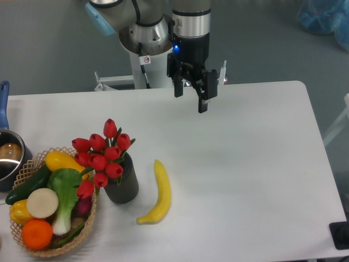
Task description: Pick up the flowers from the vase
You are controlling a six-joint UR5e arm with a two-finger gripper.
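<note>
Over the table's far edge we see the gripper hanging with jaws apart and nothing between them, well away from the flowers. Those red tulips sit in the dark grey vase near the front left. Crowding them, a wicker basket of produce touches the vase's left side, a banana lies just right, and a steel pot sits at the left edge.

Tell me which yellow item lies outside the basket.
The banana, lying bare on the table right of the vase. The yellow squash and the other yellow vegetable sit in the basket.
</note>
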